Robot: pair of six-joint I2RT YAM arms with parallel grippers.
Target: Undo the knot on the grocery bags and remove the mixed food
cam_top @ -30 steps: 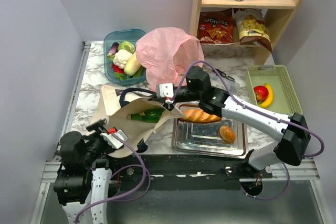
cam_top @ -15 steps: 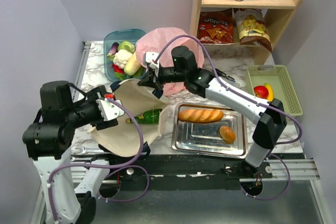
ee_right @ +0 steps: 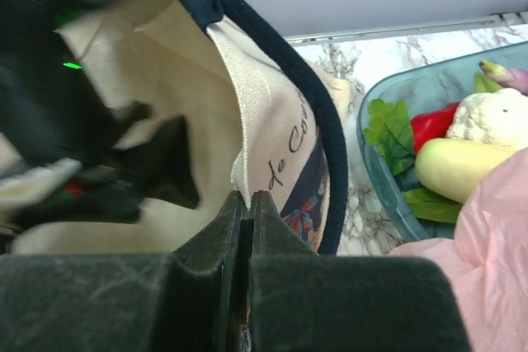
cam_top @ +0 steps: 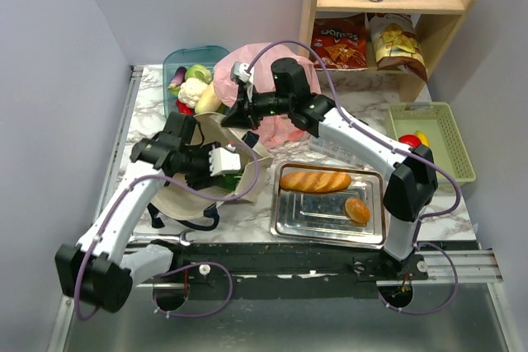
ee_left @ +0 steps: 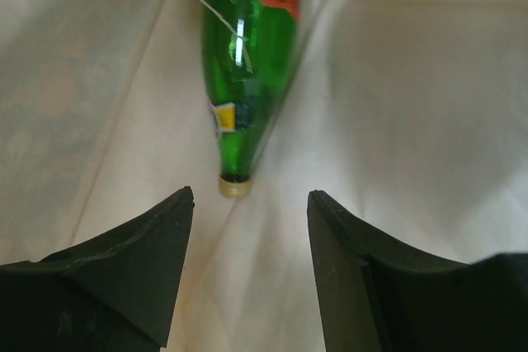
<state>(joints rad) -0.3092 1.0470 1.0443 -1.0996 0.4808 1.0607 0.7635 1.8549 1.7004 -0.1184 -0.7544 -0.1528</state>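
While the left gripper (ee_left: 247,204) sits inside the tote (ee_left: 412,121) with its jaws wide apart and nothing between them, the green bottle (ee_left: 247,72) lies just beyond the fingertips, cap toward them, its base cut off by the frame edge and a cloth fold. Right gripper (ee_right: 247,204) is pinched tight on the tote rim beside the navy strap (ee_right: 318,129), holding the mouth up; cloth walls slope in close on both sides of the bottle. Pink bag (ee_right: 487,212) lies just behind, its knot not discernible.
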